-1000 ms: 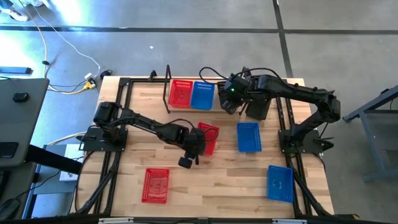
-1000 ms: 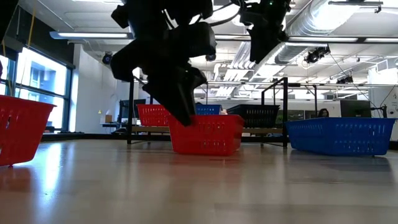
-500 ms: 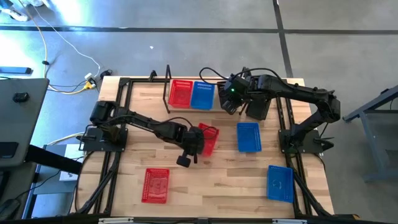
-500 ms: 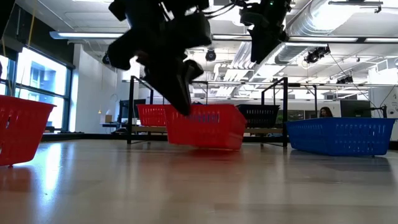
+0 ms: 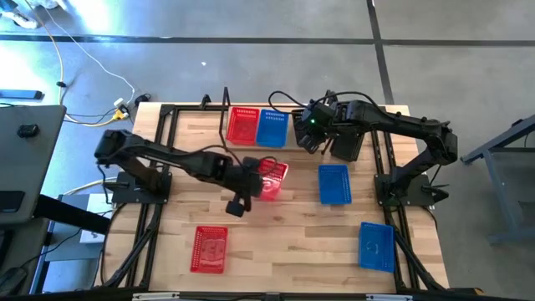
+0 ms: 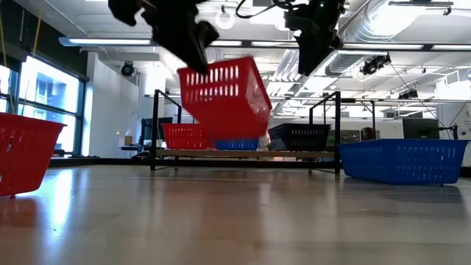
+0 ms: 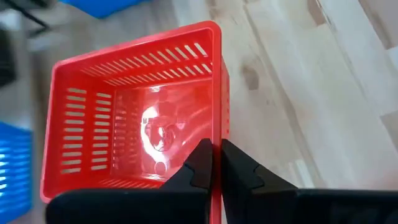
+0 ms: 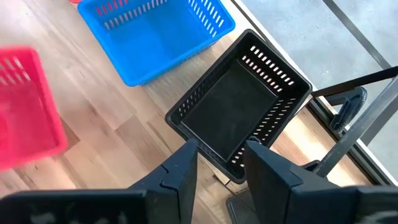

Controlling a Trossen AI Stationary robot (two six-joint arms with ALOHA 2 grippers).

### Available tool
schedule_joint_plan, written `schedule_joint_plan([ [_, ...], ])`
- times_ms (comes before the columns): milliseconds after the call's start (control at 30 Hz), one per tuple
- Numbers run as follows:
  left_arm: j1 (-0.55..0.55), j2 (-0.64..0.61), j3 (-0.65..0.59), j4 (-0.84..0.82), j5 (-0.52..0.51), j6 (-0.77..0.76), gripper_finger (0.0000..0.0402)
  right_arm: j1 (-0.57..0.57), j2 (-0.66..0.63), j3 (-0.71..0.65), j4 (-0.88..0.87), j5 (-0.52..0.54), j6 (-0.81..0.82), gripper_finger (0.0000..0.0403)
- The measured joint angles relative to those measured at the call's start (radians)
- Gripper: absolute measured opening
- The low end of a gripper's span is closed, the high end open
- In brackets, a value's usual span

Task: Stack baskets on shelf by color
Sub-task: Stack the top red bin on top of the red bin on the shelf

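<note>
While the wood-plank table (image 5: 292, 242) sits on a grey floor, the low view shows a big room behind it with tall windows, ceiling lights and silver pipes. Cables (image 5: 84, 75) lie on the floor past the table.

At the far edge of the table is the shelf (image 6: 243, 153), a thin wooden board with black wire ends. On the shelf sit a red basket (image 5: 243, 126) and a blue basket (image 5: 272, 127), side by side and touching. A black basket (image 5: 346, 143) is at the shelf's other end.

The left gripper (image 7: 215, 163) is near the middle of the table, in front of the shelf. Its fingers are pressed tight on the rim of a lifted red basket (image 5: 269, 178). That basket hangs tilted in the air, clear off the table, and in the low view it hides part of the shelf.

The right gripper (image 8: 219, 163) hovers right over the black basket on the shelf, with its fingers spread apart and holding nothing.

On the table in front of the shelf lie three more: a second blue basket (image 5: 333, 184), a third blue basket (image 5: 375, 246) near the front edge, and a third red basket (image 5: 209, 249) near the front edge too.

I count three red, three blue and two black.
</note>
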Motion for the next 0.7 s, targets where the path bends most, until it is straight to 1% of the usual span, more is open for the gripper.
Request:
schedule_joint_plan([
  [267, 0.024, -0.157, 0.000, -0.090, -0.100, 0.011, 0.0002, 0.000, 0.000, 0.000, -0.007, 0.014, 0.000, 0.0117],
  [400, 0.067, -0.222, 0.000, -0.134, -0.174, 0.043, 0.0002, 0.000, 0.000, 0.000, -0.015, 0.032, 0.000, 0.0117],
  [467, 0.098, -0.241, 0.001, -0.129, -0.200, 0.065, 0.0002, 0.000, 0.000, 0.000, -0.020, 0.035, 0.000, 0.0117],
  [700, 0.234, -0.264, -0.001, -0.155, -0.198, 0.152, 0.0001, 0.000, 0.000, 0.000, -0.025, 0.035, 0.000, 0.0117],
])
